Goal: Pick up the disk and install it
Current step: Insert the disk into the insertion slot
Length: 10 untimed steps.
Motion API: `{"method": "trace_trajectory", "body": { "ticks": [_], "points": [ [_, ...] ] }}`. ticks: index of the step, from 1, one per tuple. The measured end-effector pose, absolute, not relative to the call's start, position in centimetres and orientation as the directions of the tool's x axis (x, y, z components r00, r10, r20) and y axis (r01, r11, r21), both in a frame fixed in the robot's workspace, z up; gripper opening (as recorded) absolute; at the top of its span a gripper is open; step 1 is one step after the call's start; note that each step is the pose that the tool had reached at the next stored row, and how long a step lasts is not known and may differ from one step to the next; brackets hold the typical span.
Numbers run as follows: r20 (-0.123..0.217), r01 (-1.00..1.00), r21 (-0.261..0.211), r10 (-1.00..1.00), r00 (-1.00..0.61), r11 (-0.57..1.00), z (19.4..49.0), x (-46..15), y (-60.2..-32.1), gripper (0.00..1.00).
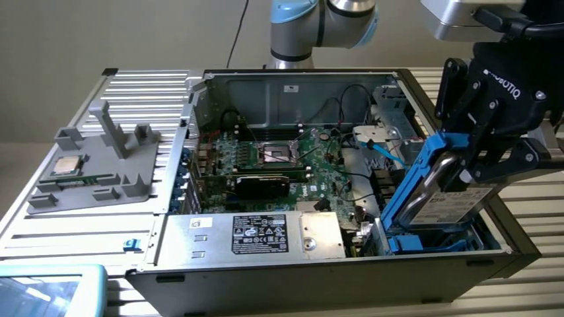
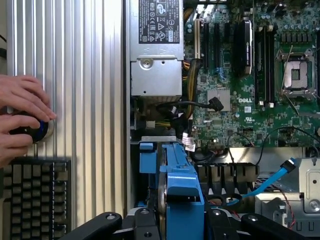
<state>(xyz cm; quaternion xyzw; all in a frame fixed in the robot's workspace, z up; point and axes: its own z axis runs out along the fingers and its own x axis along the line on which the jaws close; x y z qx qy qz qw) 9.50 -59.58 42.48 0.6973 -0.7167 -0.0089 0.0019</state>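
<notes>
Disk [image 1: 460, 201]: off the table and in the grip, so pick-up looks done. Held on edge and tilted, blue carrier frame toward the mobo. Lower end down at the blue drive bay [image 1: 423, 244], in the case corner at the exterior view's right. Can't tell if touching the bay floor. Not lying flat or seated, so install judged part-way, not finished.

Rest of scene, big to small:
- Ribbed metal table [image 1: 53, 224]: under everything.
- PC case [image 1: 264, 281]: on its side on the table, side panel off, inside exposed.
- Mobo [image 1: 304, 173]: on the case floor, no cooler on the CPU socket [image 1: 280, 153].
- PSU [image 1: 255, 234]: silver box w/ black-and-white label, along the near wall, just beside the bay.
- Grey fixture [image 1: 97, 165]: at the exterior view's left, apart from the case.
- Gripper [image 1: 471, 168]: clamped on the disk's upper part, one black finger each side. No gap seen betw. pads and carrier.
- Keyboard [image 2: 35, 200]: on the table, well apart from the case.
- Person's hand [image 2: 20, 112]: resting on a round blue-and-black knob [image 2: 36, 131] just beside the keyboard, nowhere near the disk.
- Blue SATA cable [image 1: 390, 157]: loose near the bay, not plugged into the disk as far as visible.
- Small CPU chip [image 1: 68, 165]: sitting on the grey fixture.
</notes>
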Motion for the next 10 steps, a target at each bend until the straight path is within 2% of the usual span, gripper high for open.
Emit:
{"method": "trace_trajectory", "body": {
  "ticks": [10],
  "points": [
    [-0.01,-1.0,0.015,-1.0,-0.027,0.027,42.33,9.46,-59.59,0.37]
  ]
}}
